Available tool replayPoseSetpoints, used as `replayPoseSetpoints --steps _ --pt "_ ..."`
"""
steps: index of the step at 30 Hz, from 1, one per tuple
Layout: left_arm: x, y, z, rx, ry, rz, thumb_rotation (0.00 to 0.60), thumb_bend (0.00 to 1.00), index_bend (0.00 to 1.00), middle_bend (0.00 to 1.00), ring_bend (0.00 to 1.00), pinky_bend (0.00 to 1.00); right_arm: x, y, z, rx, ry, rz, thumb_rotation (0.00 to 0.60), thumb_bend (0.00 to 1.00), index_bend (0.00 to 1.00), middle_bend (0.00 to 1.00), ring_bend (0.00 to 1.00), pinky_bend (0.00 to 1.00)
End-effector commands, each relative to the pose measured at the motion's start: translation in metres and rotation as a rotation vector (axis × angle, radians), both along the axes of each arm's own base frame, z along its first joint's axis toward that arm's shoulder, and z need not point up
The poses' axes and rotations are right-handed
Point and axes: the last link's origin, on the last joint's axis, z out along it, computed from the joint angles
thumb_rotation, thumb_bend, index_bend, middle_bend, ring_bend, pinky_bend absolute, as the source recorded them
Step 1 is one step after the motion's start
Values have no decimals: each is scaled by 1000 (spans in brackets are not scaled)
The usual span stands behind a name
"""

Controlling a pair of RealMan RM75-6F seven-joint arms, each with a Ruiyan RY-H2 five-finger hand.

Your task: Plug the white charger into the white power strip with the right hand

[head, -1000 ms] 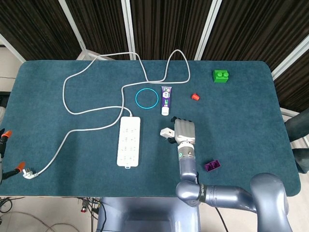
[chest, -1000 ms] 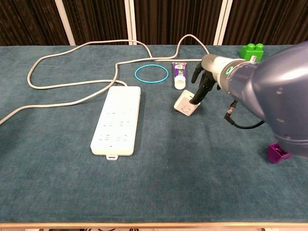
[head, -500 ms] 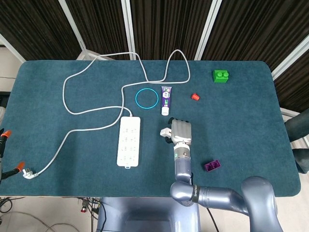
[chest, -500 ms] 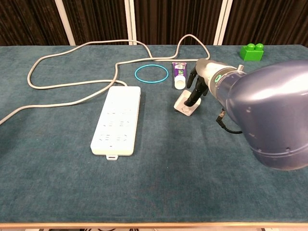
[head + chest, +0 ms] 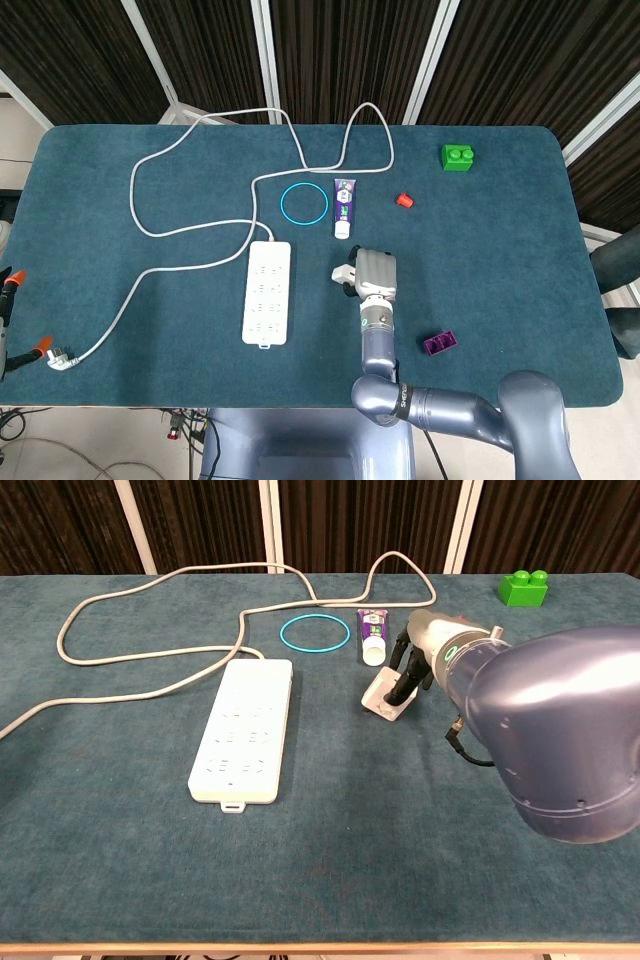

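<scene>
Teal table (image 5: 500, 230): white charger (image 5: 385, 697) at 3 o'clock of white power strip (image 5: 267, 292), right hand (image 5: 374, 272) fingers (image 5: 405, 676) pressed on it, grip uncertain. Best secured firmly before lifting, prongs downward.

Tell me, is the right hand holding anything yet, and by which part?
Cannot be told. The right hand has its fingers down on the white charger, at its right side, but whether they grip it or just touch isn't clear.
</scene>
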Motion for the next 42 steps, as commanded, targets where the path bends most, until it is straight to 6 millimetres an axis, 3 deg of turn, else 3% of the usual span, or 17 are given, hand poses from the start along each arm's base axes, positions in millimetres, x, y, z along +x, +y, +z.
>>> replayPoseSetpoints --steps 1,11,29,37,42 --pt "0 0 0 -1 0 0 600 153 102 0 0 0 0 -1 -1 -3 0 -2 600 362 401 457 474 318" --pt "0 0 2 11 2 -1 600 154 102 0 0 0 -5 -1 -5 0 4 -11 600 362 425 470 489 319" --pt "0 1 0 3 7 6 600 154 102 0 0 0 -3 -4 -10 -13 -41 -5 600 447 601 539 536 344" --pt "0 1 0 0 5 7 600 154 102 0 0 0 11 -11 7 -9 -48 72 600 469 675 556 544 344" --pt "0 0 1 2 2 7 600 154 102 0 0 0 28 -15 27 69 52 171 600 469 696 559 544 344"
